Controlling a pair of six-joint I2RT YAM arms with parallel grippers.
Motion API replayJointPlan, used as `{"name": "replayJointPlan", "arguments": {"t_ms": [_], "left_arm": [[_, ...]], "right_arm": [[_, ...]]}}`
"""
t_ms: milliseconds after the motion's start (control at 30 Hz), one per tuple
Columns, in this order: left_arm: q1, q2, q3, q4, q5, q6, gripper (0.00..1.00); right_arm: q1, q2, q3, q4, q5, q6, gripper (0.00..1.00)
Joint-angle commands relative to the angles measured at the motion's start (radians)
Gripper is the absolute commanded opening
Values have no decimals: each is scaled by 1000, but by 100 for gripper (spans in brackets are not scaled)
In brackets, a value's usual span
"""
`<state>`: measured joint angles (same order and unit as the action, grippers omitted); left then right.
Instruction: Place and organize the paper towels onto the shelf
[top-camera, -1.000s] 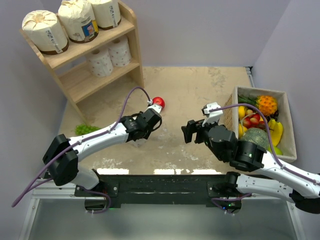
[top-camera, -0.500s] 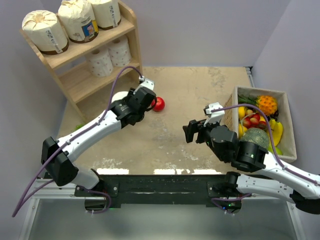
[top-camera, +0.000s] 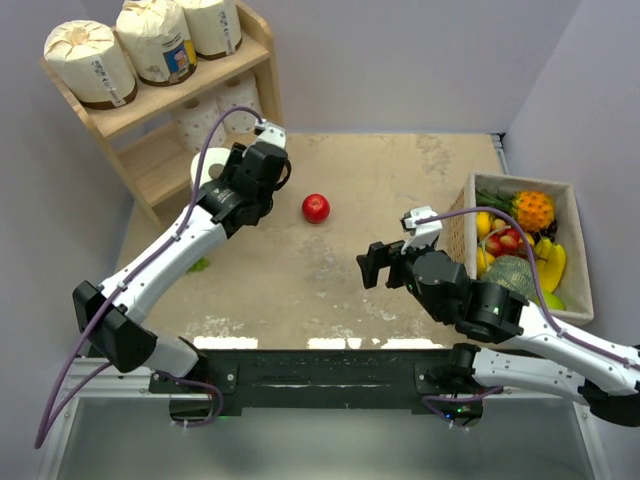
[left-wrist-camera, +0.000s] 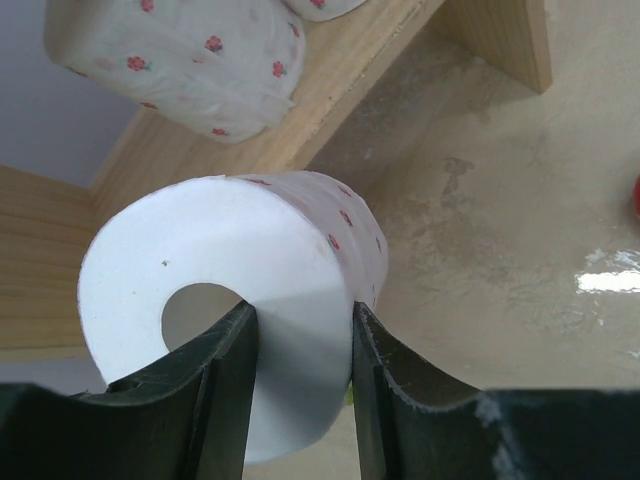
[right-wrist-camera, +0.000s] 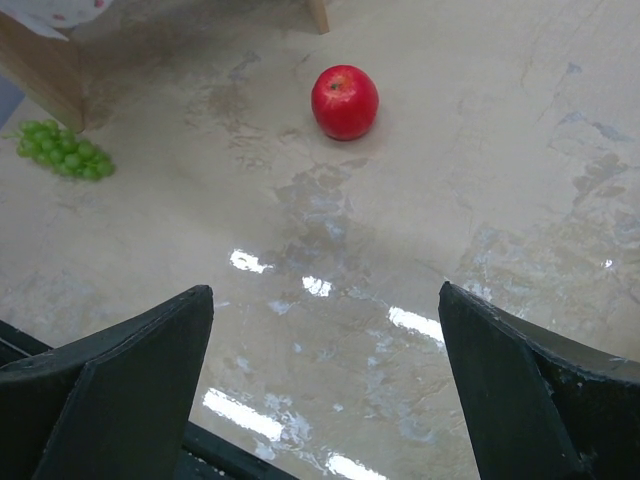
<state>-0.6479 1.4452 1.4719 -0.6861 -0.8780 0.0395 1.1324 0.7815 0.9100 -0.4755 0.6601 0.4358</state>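
Note:
My left gripper (top-camera: 216, 172) is shut on a bare white paper towel roll (left-wrist-camera: 230, 290) with small red flowers, one finger inside its hollow core and one outside. It holds the roll (top-camera: 203, 164) in front of the lower tiers of the light wooden shelf (top-camera: 150, 108). Two more bare rolls (top-camera: 240, 96) stand on the middle tier, and one of them (left-wrist-camera: 180, 60) shows just above the held roll. Three cream-wrapped rolls (top-camera: 155, 40) fill the top tier. My right gripper (top-camera: 375, 265) hovers open over the table with nothing between its fingers (right-wrist-camera: 150, 350).
A red apple (top-camera: 316, 208) lies on the table right of the shelf, ahead of the right gripper in its wrist view (right-wrist-camera: 345, 101). Green grapes (right-wrist-camera: 60, 160) lie near the shelf foot. A box of fruit (top-camera: 583, 262) stands at the right edge.
The left arm has carried the white roll up and left from the table's middle to the shelf. The right gripper's fingers have spread wider; that arm has barely shifted.

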Motion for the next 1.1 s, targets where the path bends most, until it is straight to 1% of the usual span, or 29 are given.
{"name": "replayJointPlan", "arguments": {"t_ms": [0,200,400,633,867,1067], "left_arm": [[59,-26,85,85,-72,103,39],[137,-20,102,161,-59,174,39],[180,-12,105,209,-55,224,40],[229,4,103,223,-42,238,40],[255,15,99,241,-42,257,40],[281,30,76,267,-52,278,42]], "right_arm": [[4,-5,0,40,4,26,99],[4,-27,-5,31,6,21,99],[4,-39,-14,29,10,11,99],[4,-39,-16,31,15,3,99],[4,-45,-17,32,24,-11,99],[4,-48,-17,31,24,-16,99]]}}
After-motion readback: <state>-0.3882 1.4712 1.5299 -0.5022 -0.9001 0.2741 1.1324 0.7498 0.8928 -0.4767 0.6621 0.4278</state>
